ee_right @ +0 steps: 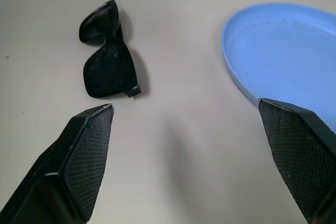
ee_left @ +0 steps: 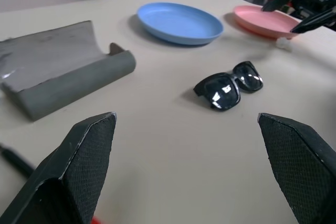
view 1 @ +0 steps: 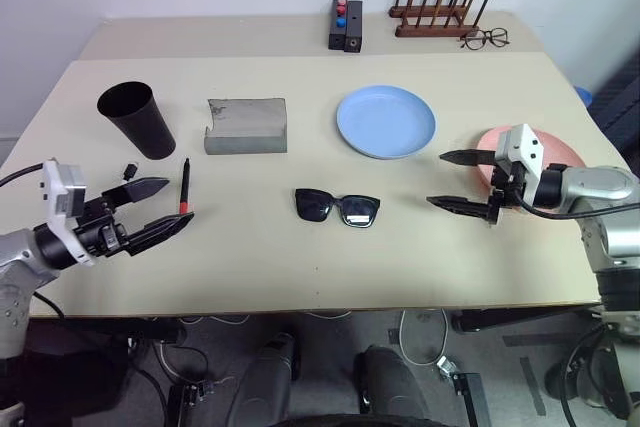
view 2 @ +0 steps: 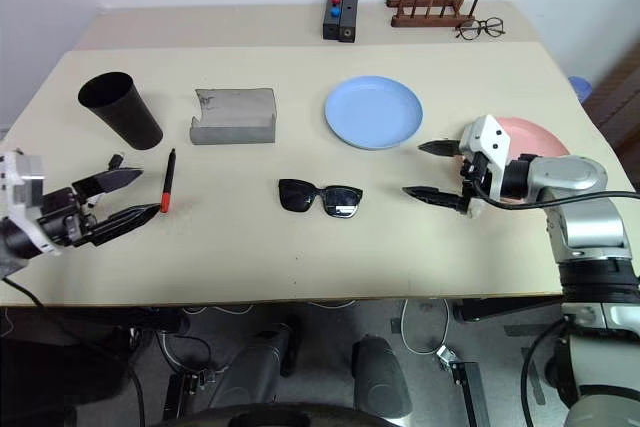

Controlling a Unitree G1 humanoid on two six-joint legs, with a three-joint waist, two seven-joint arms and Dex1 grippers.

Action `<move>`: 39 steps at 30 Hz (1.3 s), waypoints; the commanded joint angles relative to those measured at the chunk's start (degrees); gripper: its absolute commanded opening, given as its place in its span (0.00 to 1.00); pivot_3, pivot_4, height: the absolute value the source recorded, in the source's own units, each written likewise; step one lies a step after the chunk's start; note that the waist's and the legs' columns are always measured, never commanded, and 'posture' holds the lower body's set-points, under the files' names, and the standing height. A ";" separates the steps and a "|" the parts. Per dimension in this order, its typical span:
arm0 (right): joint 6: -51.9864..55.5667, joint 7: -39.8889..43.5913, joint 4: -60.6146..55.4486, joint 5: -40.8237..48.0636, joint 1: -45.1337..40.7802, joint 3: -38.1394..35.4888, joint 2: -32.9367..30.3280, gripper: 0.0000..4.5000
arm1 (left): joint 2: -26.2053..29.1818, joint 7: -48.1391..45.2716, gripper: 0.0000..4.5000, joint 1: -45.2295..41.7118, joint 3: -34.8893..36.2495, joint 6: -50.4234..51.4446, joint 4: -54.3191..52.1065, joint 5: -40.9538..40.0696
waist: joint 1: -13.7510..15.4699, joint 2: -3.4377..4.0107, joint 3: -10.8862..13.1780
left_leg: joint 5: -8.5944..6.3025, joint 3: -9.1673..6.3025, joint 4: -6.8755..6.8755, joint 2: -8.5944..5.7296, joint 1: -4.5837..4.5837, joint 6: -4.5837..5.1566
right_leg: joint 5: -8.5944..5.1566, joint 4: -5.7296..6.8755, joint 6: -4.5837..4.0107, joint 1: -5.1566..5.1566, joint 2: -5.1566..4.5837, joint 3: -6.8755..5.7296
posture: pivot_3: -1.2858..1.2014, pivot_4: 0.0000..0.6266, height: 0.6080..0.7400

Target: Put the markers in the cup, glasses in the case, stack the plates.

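Resting near the middle of the beige tabletop (view 1: 300, 267): black chunky-framed sunglasses with dark lenses (view 1: 337, 207), lying flat, touched by nothing. Beyond them and toward the left, flat grey felt-like glasses case (view 1: 246, 125), flap open, nothing inside as far as visible. Farther left, tall black tapered plastic cup (view 1: 137, 119), standing on its narrow end and leaning in the eye views. Near the cup's base, slim black marker with a red end (view 1: 185, 187) lying on the table, red end toward the near edge; beside it a small dark object (view 1: 130, 169), too small to identify.

To the right of the case, round shallow light blue plate (view 1: 386, 121), flat on the table. Farther right, round salmon pink plate (view 1: 540, 152), well apart from the blue one, partly hidden behind the right arm.

Hovering at the near left, left gripper (view 1: 150, 209), jaws spread wide, holding nothing, fingertips just beside the marker's red end. Hovering at the right, in front of the pink plate, right gripper (view 1: 458, 181), jaws likewise wide apart and empty, pointing toward the sunglasses.

At the far edge: black box with red and blue buttons (view 1: 345, 24), wooden pegged rack (view 1: 437, 9), thin wire-framed clear spectacles (view 1: 486, 39) beside the rack.
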 commanded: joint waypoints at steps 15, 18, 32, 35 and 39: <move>0.42 -7.99 -8.23 1.59 -5.52 1.35 10.05 0.99 | 3.84 8.74 1.00 -4.04 5.93 -3.67 8.59 7.02 | -0.40 0.00 0.00 | 0.02 -0.01 -0.01 0.01 0.00 0.00 | 0.15 0.09 0.27 -0.06 0.08 0.01 | 0.52 0.24 0.98; 2.59 -10.87 -8.82 2.56 -8.14 1.91 13.84 0.99 | 4.11 15.86 1.00 -4.30 9.18 -1.93 12.02 8.53 | -0.35 -0.01 -0.01 | 0.02 -0.02 -0.01 0.01 0.01 -0.01 | 0.20 0.12 0.38 -0.08 0.08 0.01 | 0.52 0.24 0.98; 16.18 -16.59 -24.51 15.35 -4.47 3.92 23.79 0.99 | 14.21 23.87 1.00 -14.30 3.82 6.10 31.93 16.76 | -0.13 -0.09 -0.05 | 0.03 -0.16 0.01 0.01 0.06 -0.04 | 0.34 0.15 0.41 -0.18 0.13 -0.03 | 0.52 0.24 0.98; 16.30 -17.95 -25.82 15.03 -3.96 4.74 24.43 0.99 | 14.66 23.22 1.00 -18.58 1.28 6.99 36.72 18.16 | -0.16 -0.09 -0.05 | 0.04 -0.13 0.01 0.00 0.08 -0.04 | 0.35 0.16 0.42 -0.19 0.13 -0.04 | 0.52 0.24 0.98; 15.69 -19.04 -26.89 14.68 -3.28 5.53 25.06 0.99 | 15.79 18.49 1.00 -26.78 -7.34 10.33 43.72 22.33 | -0.08 -0.11 -0.06 | 0.06 -0.15 0.02 0.00 0.08 -0.07 | 0.36 0.19 0.44 -0.18 0.22 -0.10 | 0.52 0.24 0.98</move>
